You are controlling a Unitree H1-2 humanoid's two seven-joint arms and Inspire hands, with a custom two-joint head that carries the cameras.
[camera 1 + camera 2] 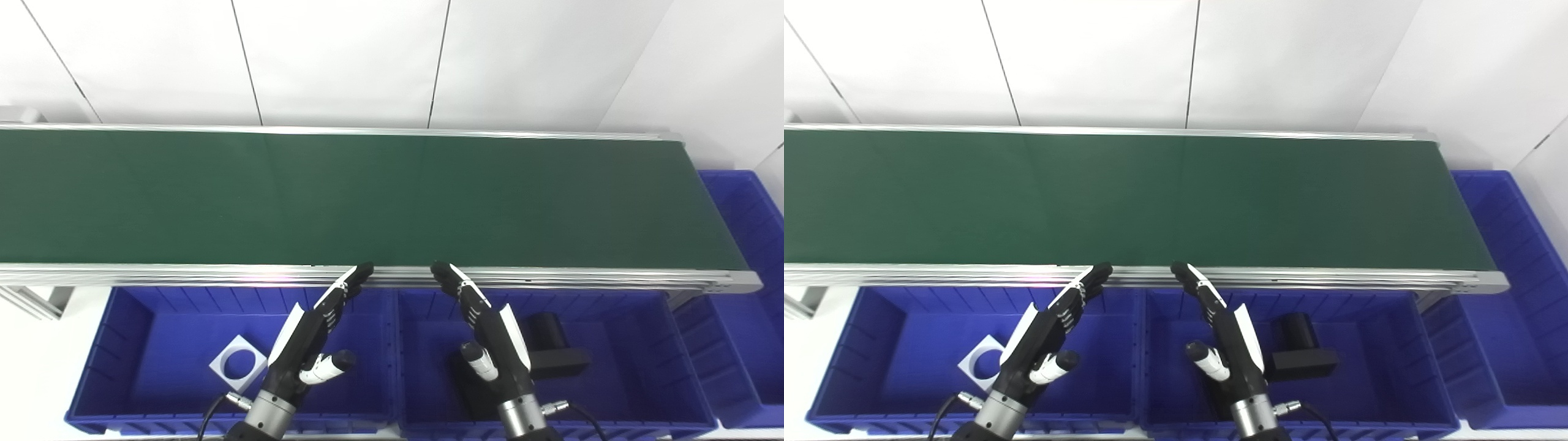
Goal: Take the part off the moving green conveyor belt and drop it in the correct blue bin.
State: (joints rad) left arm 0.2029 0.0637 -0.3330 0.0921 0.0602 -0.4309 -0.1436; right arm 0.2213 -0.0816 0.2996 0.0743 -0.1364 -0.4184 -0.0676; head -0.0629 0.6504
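Now | belt point(367, 196) bare | both hands open over bins point(153, 331)

Left hand point(306, 343) open, fingers point(343, 288) extended, right hand point(490, 334) likewise open, empty

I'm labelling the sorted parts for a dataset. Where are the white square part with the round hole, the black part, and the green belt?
white square part point(239, 365), left eye view, its lower edge.
black part point(554, 352), left eye view, its body.
green belt point(367, 196), left eye view, bare middle.
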